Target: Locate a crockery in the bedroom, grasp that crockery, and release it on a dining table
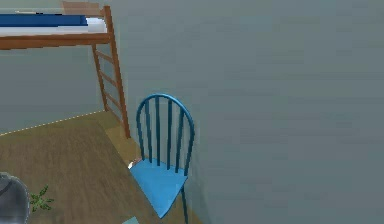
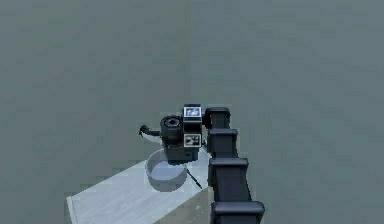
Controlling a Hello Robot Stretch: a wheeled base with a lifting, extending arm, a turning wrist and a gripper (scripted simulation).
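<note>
Progress: I take the crockery as found, reading the pale grey bowl as the task's thing. Grasp not confirmed. Carry and release on a dining table are both left.
Arm: dark bar comes up from the bottom edge of the arm side view, reaching out along the worktop's right side.
Worktop: pale grey block, near corner toward me.
Bowl: upright on the worktop, by its far edge.
Fingers: at the arm's far end, left of the white marker squares, just above the bowl in the picture. Can't tell if they're over it or touching it.
Finger state: can't tell from here, nor whether they hold anything, since the bowl sits on the surface right behind them.
Forward, near: green plant low at the left, wood floor.
Forward, mid: blue spindle-back chair against the grey wall.
Forward, far: wooden ladder up to a loft bed, so I judge this is the bedroom.
Next call: confirm the grasp, then lift.
</note>
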